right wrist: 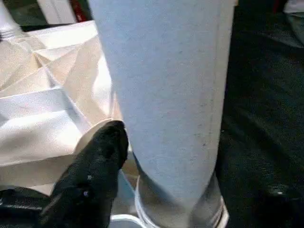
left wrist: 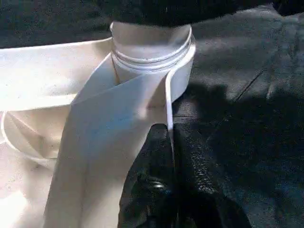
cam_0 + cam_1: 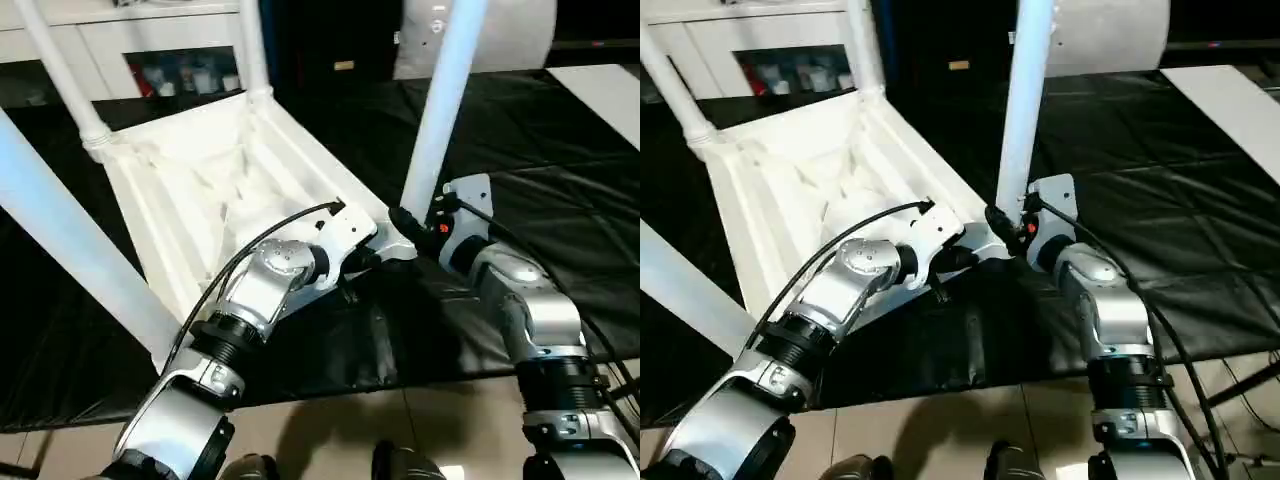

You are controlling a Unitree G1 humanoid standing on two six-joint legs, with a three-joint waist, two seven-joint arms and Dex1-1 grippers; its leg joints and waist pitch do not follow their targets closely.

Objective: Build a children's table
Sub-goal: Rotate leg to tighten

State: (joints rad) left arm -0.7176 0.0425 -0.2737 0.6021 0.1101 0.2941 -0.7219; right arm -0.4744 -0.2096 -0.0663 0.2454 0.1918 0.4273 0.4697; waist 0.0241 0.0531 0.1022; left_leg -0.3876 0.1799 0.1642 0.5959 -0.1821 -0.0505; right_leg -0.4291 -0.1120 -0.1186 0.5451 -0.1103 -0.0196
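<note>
Four legs [image 3: 440, 110] upright; left wrist view shows threaded socket [image 2: 152, 52].

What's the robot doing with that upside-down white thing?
It's putting together a children's table. The table lies bottom-up on the black-covered worktable, with four legs sticking up from its corners. The left gripper is shut on the rim of the tabletop next to the near corner. The right gripper is at the bottom of the leg in that corner, with a black finger against it.
</note>
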